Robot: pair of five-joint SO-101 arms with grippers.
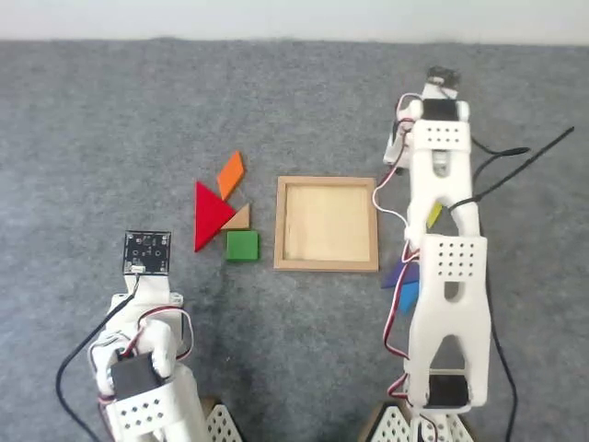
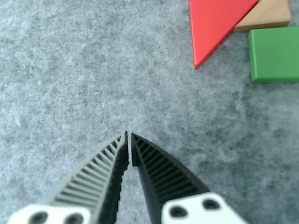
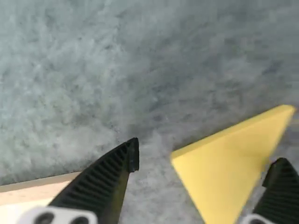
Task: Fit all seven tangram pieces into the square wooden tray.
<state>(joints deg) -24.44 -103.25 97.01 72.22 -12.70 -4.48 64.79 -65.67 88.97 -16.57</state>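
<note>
Plainly saw red triangle (image 1: 210, 214) left of tray (image 1: 326, 266), long edge running near-to-far, apex toward tray. Found left claw (image 2: 129, 135) shut on nothing, right claw (image 3: 206, 151) spread astride yellow triangle (image 3: 229, 177), half-hidden under arm (image 1: 448, 276).

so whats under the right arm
Parts of three pieces poke out beneath the right arm: a yellow piece, a purple piece and a blue piece. The arm covers the rest of each, so their full shapes are hidden.
</note>
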